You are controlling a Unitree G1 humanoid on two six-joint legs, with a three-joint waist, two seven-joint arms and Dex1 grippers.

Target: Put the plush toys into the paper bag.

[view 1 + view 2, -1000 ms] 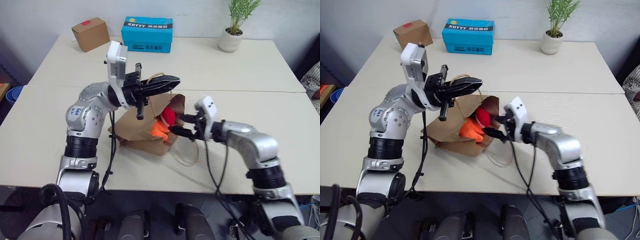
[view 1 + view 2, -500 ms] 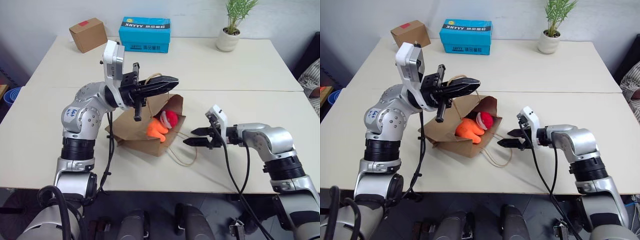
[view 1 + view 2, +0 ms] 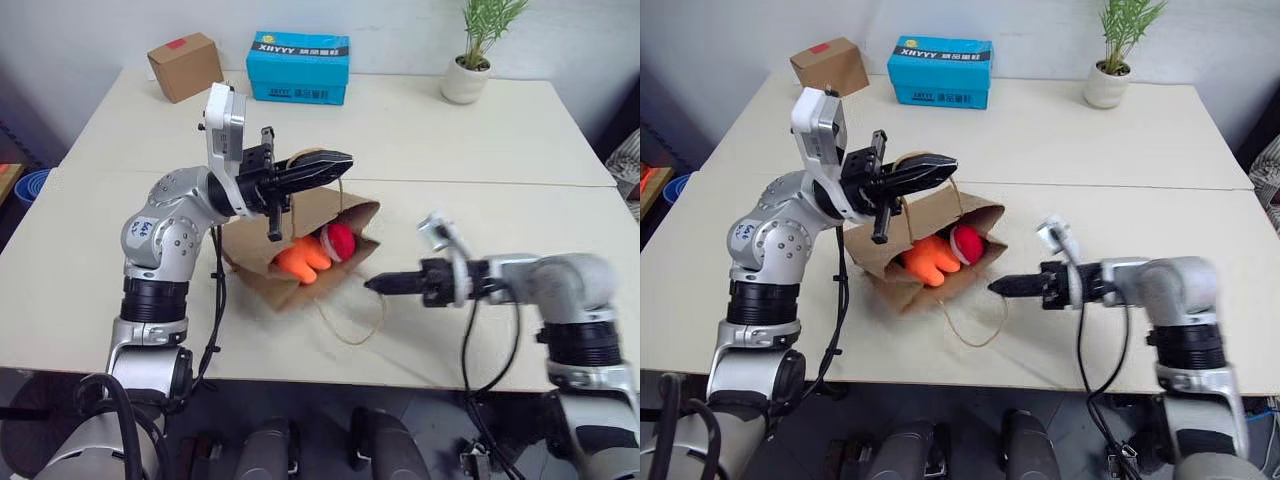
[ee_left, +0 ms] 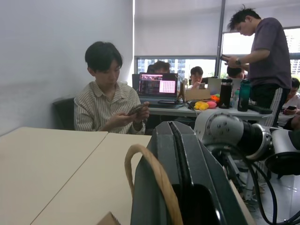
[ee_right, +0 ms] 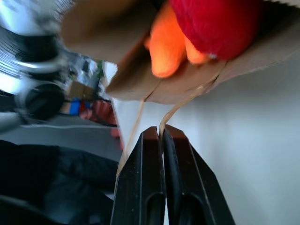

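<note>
So the paper bag [image 3: 290, 265] sits on the near table [image 3: 90, 250], lying on its side with the mouth facing about 4 o'clock. Both plush toys are already inside near the opening: the orange plush toy [image 3: 300, 260] at roughly 9 o'clock of the red plush toy [image 3: 340, 240], the two touching. I'd say the putting-in part is basically done and we're at the tidying stage, getting the bag upright or properly closed up.

The left gripper [image 3: 335, 162] has its fingers pressed together on the upper handle [image 4: 150, 180], holding the top edge of the bag up. The right gripper [image 3: 378, 285] sits at about 4 o'clock from the bag mouth, fingers together; in its wrist view the lower handle [image 3: 350, 320] runs right between the tips, so it looks pinched, though I wouldn't swear to it.

Next move probably needs both handles lifted together, gently, or the toys could roll out of the mouth.

Around: blue box [image 3: 300, 68] at 12 o'clock, cardboard box [image 3: 185, 66] at 11, potted plant [image 3: 480, 50] at 1. All well apart, nothing in the way
</note>
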